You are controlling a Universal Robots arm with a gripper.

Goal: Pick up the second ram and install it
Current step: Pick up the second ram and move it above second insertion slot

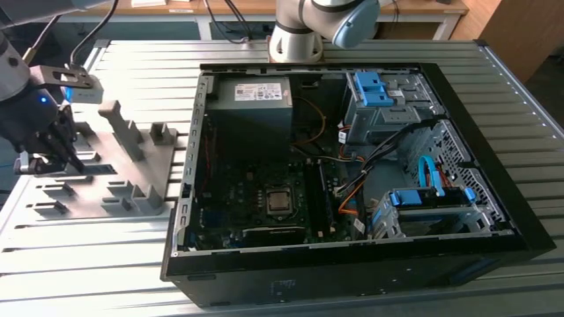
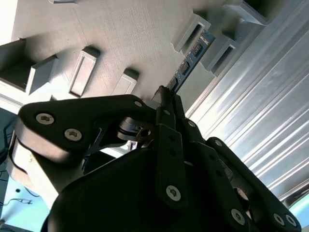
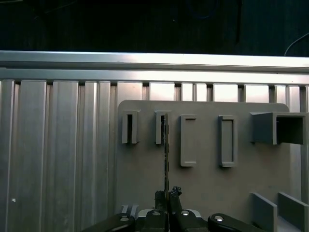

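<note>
The second ram (image 3: 166, 150) shows edge-on in the first wrist view as a thin dark stick held above the grey holder plate (image 3: 203, 183), its far end out of the slotted blocks (image 3: 160, 127). In the second wrist view the ram (image 2: 189, 62) shows its black chips and runs from the fingertips towards the slotted blocks. My gripper (image 3: 167, 194) (image 2: 167, 94) is shut on the middle of the stick, one finger on each flat side. In the exterior view the gripper (image 1: 53, 160) hangs over the holder plate (image 1: 115, 198), at the exterior view's left.
The open computer case (image 1: 493, 218) lies on the ribbed metal table (image 1: 88, 264) to the exterior view's right of the holder plate, with its motherboard (image 1: 264, 198), cables and blue drive brackets (image 1: 370, 89) exposed. Several grey blocks (image 1: 123, 129) rise from the plate. The arm's base (image 1: 295, 39) stands behind the case.
</note>
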